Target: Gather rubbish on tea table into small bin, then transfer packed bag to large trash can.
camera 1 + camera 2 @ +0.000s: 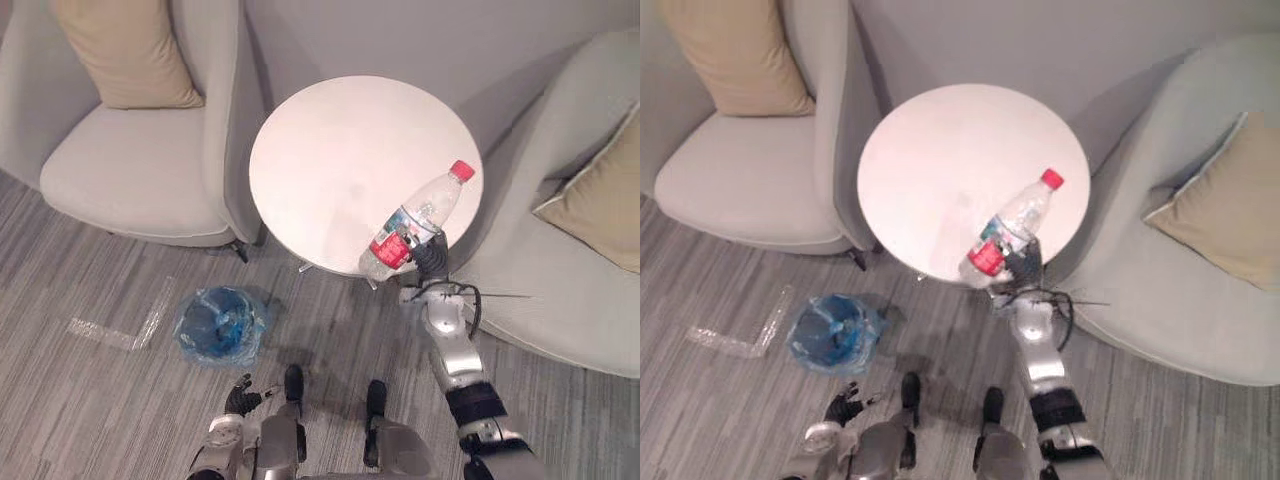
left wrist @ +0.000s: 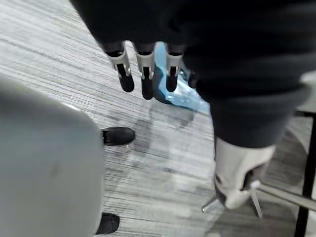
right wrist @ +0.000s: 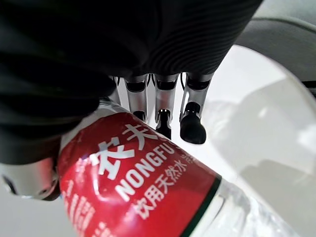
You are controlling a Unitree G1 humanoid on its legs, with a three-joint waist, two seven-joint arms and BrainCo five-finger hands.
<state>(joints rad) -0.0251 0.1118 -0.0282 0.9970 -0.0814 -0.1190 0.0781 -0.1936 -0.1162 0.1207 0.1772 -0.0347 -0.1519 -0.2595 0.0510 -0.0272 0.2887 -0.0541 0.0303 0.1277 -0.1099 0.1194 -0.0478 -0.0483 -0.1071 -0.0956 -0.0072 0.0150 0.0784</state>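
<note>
A clear plastic bottle [image 1: 421, 218] with a red cap and red label lies tilted over the near right rim of the round white tea table [image 1: 330, 150]. My right hand [image 1: 431, 256] is shut on its lower half; in the right wrist view its fingers [image 3: 190, 121] curl behind the red label [image 3: 143, 192]. On the carpet to the left of the table stands the small bin [image 1: 218, 325], lined with a blue bag and open at the top. My left hand [image 1: 240, 396] hangs low near the bin with its fingers [image 2: 143, 74] straight and nothing in them.
A grey armchair [image 1: 130, 170] with a tan cushion stands left of the table, and another grey armchair [image 1: 570, 290] with a cushion stands close on the right. A clear plastic strip [image 1: 110, 332] lies on the carpet left of the bin. The table's metal foot [image 2: 237, 190] is near my left hand.
</note>
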